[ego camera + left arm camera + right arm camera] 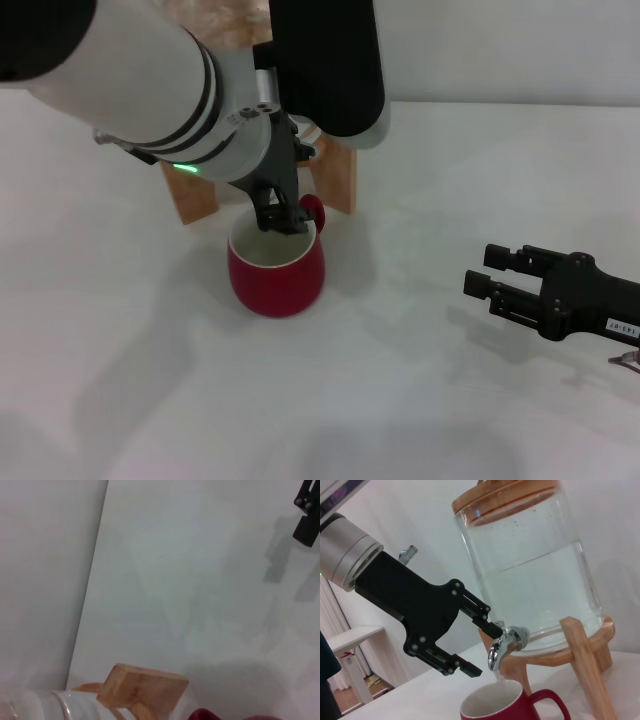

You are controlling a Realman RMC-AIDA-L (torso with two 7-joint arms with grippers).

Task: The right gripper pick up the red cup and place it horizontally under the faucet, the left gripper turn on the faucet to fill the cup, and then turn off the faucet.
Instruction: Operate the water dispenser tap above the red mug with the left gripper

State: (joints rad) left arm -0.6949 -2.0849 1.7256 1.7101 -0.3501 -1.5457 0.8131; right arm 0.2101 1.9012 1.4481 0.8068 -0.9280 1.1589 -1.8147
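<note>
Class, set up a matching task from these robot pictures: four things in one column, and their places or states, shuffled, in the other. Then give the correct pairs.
Things:
1. red cup
2. left gripper
3. right gripper
4. water jar

Places or states:
A. on a wooden stand
B. open, at the faucet
C. upright below the spout
D. open, away from the cup, above the table

Pairs: 1-C, 2-B, 3-D, 4-A

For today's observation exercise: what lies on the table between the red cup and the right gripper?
Nothing: in the head view only bare white table separates the red cup from the right gripper, which rests apart, off to the cup's right.
</note>
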